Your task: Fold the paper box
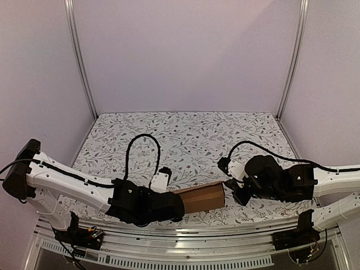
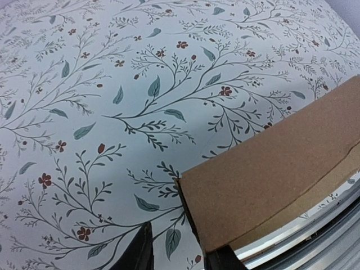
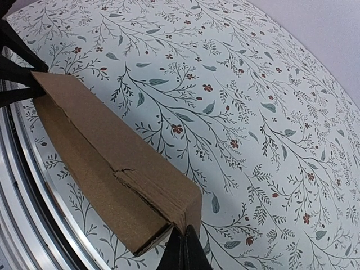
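The paper box (image 1: 201,198) is held tilted over the flowered tablecloth (image 1: 191,140) close to the near edge of the table, between the two arms. It is an open brown oblong, with its long side running left to right.

The left gripper (image 2: 177,250) sits at the box's left end. Its jaws stand apart with cloth showing between them, and the box's near corner rests against one finger (image 2: 222,260).

The right gripper (image 3: 183,250) is at the opposite end. Its jaws are drawn close together and pinch the corner of the box, where the cardboard is creased and slightly torn. A metal rail (image 3: 22,214) runs just beside the box.
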Action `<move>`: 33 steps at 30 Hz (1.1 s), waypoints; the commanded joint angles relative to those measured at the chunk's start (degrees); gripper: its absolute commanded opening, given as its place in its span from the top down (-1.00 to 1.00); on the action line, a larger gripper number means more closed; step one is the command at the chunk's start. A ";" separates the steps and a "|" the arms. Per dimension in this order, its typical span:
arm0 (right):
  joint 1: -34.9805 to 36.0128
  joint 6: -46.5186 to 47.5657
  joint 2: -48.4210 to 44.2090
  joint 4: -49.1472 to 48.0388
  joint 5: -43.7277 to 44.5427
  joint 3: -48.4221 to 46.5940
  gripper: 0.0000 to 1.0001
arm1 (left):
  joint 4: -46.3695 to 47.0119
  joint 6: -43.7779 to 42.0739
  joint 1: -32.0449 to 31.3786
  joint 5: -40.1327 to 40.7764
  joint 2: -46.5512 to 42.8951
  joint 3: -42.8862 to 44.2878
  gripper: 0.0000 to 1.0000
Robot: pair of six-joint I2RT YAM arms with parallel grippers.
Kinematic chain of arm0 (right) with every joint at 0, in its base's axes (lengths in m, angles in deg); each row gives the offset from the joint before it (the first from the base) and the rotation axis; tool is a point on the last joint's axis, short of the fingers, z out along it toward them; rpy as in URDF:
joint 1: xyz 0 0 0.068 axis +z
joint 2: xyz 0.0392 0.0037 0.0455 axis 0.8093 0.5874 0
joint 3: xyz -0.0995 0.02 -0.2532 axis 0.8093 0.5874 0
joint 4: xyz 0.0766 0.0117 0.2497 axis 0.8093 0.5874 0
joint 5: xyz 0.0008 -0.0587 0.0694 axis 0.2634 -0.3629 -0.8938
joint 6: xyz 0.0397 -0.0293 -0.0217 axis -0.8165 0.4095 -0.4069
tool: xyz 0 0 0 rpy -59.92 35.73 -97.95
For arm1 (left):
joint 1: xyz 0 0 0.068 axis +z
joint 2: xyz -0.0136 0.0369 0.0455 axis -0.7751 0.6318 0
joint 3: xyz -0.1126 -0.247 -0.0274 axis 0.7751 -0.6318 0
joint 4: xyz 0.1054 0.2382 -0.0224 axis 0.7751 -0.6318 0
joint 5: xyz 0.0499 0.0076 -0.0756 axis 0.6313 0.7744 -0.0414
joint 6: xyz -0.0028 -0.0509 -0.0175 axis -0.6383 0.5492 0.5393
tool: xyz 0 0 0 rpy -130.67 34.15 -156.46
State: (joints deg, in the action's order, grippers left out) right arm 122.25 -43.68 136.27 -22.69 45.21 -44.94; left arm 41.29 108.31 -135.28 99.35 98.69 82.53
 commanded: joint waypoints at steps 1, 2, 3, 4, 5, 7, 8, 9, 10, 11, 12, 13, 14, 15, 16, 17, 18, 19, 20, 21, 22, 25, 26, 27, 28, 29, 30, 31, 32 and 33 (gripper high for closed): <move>0.14 -0.88 -0.03 1.48 0.43 -0.44 1.00 | 3.70 -2.78 1.29 -3.77 -5.47 -4.36 0.34; 0.14 -0.85 -0.01 1.45 0.39 -0.40 1.00 | 5.15 -2.94 1.40 -4.24 -6.59 -5.43 0.31; 0.14 -0.88 0.04 1.48 0.45 -0.40 1.00 | 6.56 -3.10 1.57 -4.71 -7.71 -6.49 0.28; 0.11 -0.86 0.12 1.47 0.45 -0.40 1.00 | 7.68 -3.12 1.73 -5.13 -8.72 -7.53 0.26; 0.08 -0.83 0.19 1.49 0.42 -0.40 1.00 | 8.65 -3.05 1.95 -5.45 -9.53 -8.40 0.24; 0.14 -0.92 0.30 1.49 0.18 -0.47 1.00 | 10.49 -3.18 2.39 -6.22 -10.73 -9.93 0.19; 0.13 -0.96 0.36 1.42 0.08 -0.48 1.00 | 11.44 -3.32 2.71 -6.76 -11.07 -10.49 0.18; 0.15 -1.00 0.44 1.40 0.02 -0.48 1.00 | 12.34 -3.50 2.99 -7.46 -11.20 -10.97 0.17; 0.15 -1.13 0.49 1.34 -0.09 -0.48 1.00 | 13.25 -3.62 3.19 -8.12 -11.20 -11.49 0.17; 0.15 -1.21 0.50 1.32 -0.14 -0.42 1.00 | 13.93 -3.77 3.32 -8.77 -11.07 -11.56 0.17; 0.15 -1.26 0.50 1.32 -0.14 -0.41 1.00 | 14.34 -3.82 3.49 -9.13 -10.96 -11.60 0.17; 0.14 -1.33 0.43 1.31 -0.21 -0.40 1.00 | 14.72 -3.94 3.52 -9.34 -10.72 -11.57 0.17; 0.16 -1.48 0.35 1.27 -0.30 -0.32 1.00 | 14.83 -4.11 3.52 -9.40 -10.40 -11.37 0.17; 0.18 -1.59 0.31 1.08 -0.43 -0.14 1.00 | 14.83 -4.24 3.56 -9.27 -9.97 -11.06 0.17; 0.34 -1.68 0.25 0.87 -0.56 -0.02 1.00 | 14.64 -4.38 3.55 -9.17 -9.53 -10.66 0.17; 0.38 -1.86 0.24 0.51 -0.66 0.22 1.00 | 14.47 -4.54 3.64 -9.08 -9.12 -10.20 0.17; 0.66 -1.92 0.31 0.31 -0.67 0.48 1.00 | 14.38 -4.67 3.64 -9.06 -8.76 -9.78 0.17; 0.86 -2.03 0.36 0.08 -0.67 0.68 1.00 | 14.20 -4.77 3.73 -8.98 -8.45 -9.25 0.18; 1.10 -2.05 0.60 0.01 -0.56 0.78 1.00 | 14.11 -4.90 3.77 -8.95 -8.20 -8.78 0.18; 1.30 -2.18 0.79 0.00 -0.27 0.83 1.00 | 14.07 -5.15 3.77 -8.97 -7.99 -8.31 0.18; 1.57 -2.35 1.01 -0.01 0.09 0.83 1.00 | 13.92 -5.29 3.74 -8.90 -7.71 -7.87 0.18; 2.05 -3.09 1.20 -0.35 0.53 0.83 1.00 | 12.76 -4.90 3.74 -8.50 -6.95 -6.78 0.18; 2.24 -3.32 1.32 -0.42 0.60 0.83 1.00 | 12.23 -4.62 3.73 -8.31 -6.55 -6.54 0.18; 2.45 -3.50 1.43 -0.50 0.64 0.83 1.00 | 11.67 -4.28 3.84 -8.13 -6.18 -6.23 0.19; 2.60 -3.75 1.46 -0.59 0.62 0.83 1.00 | 11.10 -4.07 3.86 -8.02 -5.83 -5.95 0.21; 2.86 -3.88 1.62 -0.61 0.76 0.83 1.00 | 10.60 -4.01 3.87 -8.01 -5.42 -5.46 0.26; 3.10 -3.96 1.68 -0.65 1.00 0.83 1.00 | 10.01 -3.88 3.87 -7.94 -5.02 -5.00 0.31; 3.28 -4.19 1.79 -0.65 1.14 0.83 1.00 | 9.41 -3.65 3.84 -7.92 -4.54 -4.40 0.35; 3.38 -4.24 1.68 -0.81 1.21 0.83 1.00 | 8.93 -3.50 3.87 -7.85 -4.12 -3.96 0.39; 3.34 -4.39 1.72 -0.86 1.26 0.79 1.00 | 8.44 -3.44 3.87 -7.72 -3.75 -3.62 0.42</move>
State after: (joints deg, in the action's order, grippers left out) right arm 124.92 -46.68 137.54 -22.49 45.38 -44.66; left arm 53.03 104.53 -132.37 91.04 93.14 76.76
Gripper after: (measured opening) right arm 0.004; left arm 0.313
